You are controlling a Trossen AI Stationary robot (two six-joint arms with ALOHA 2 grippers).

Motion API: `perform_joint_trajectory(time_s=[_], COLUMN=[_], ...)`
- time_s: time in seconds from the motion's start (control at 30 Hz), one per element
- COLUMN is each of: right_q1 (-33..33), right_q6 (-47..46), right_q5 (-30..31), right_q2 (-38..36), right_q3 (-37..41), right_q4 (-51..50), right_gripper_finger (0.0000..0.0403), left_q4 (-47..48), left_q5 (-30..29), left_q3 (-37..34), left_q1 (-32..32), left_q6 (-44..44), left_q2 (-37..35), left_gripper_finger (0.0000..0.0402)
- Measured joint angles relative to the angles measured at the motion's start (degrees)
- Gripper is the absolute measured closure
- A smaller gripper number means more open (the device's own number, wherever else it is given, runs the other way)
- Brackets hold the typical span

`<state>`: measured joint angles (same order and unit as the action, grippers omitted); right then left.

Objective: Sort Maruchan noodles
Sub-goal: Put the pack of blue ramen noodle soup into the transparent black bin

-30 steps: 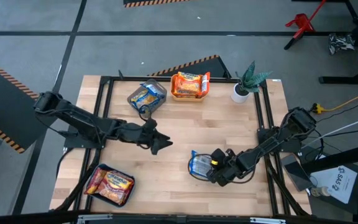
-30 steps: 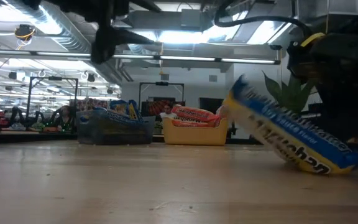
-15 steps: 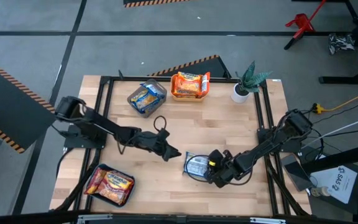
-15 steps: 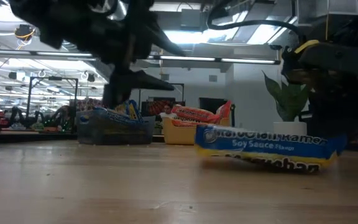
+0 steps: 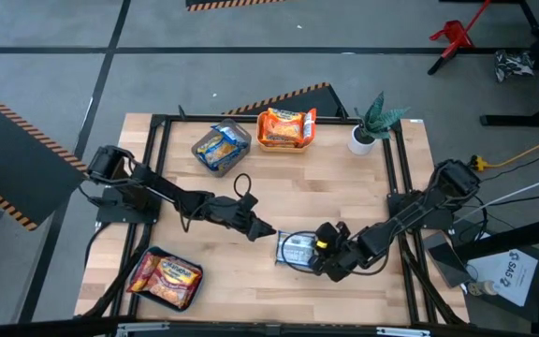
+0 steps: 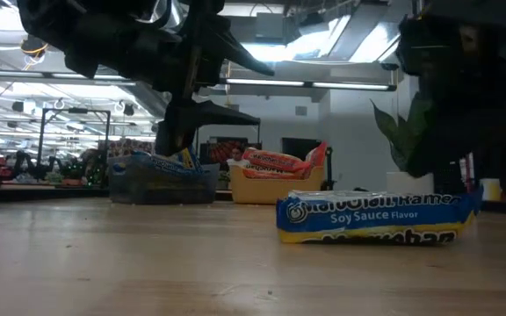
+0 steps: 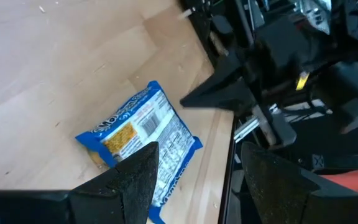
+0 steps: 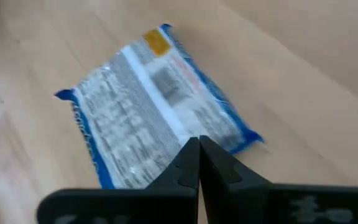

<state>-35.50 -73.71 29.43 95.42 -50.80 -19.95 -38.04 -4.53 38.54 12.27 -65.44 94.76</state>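
1. The left gripper point(image 5: 266, 230) hangs above the wooden table point(image 5: 344, 187), its two dark fingers point(image 7: 135, 180) spread apart with nothing between them.
2. Just past those fingertips, on the side toward the right arm, a blue noodle packet point(image 5: 298, 248) lies flat on the table, barcode and print side up in the left wrist view point(image 7: 143, 137). The left gripper is near it but not touching.
3. The right gripper point(image 5: 324, 257) sits on the packet's far side from the left one, its fingers point(image 8: 197, 165) pressed together to a point and holding nothing. The point aims at the blue packet's near edge; whether it touches cannot be told.
4. In the low view the packet point(image 6: 372, 217) rests level on the wood, its side reading "Soy Sauce Flavor".
5. Farther out, behind the left gripper, a grey bin point(image 5: 221, 147) holds blue packets, and beside it an orange bin point(image 5: 285, 130) holds orange packets.
6. Back along the left arm and toward the front edge, a tray of red-pink packets point(image 5: 166, 278) sits well apart from both grippers.
7. A potted plant point(image 5: 371, 123) stands at the far corner on the right arm's side.
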Motion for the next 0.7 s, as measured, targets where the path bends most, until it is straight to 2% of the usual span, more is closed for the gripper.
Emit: perform_joint_trajectory(time_s=[0.3,0.7], right_q1=[0.3,0.3], right_q6=[-1.0,-2.8], right_q5=[-2.6,-1.9], right_q2=[4.4,5.0], right_q3=[-0.1,0.0], right_q4=[0.5,0.5], right_gripper_finger=[0.0403,0.0403], left_q4=[0.5,1.6], left_q5=[2.6,0.4], left_q3=[0.0,-0.1], left_q1=[0.4,1.7], left_q6=[-0.1,-4.3], left_q2=[0.5,2.6], left_gripper_finger=[0.0178,0.0177])
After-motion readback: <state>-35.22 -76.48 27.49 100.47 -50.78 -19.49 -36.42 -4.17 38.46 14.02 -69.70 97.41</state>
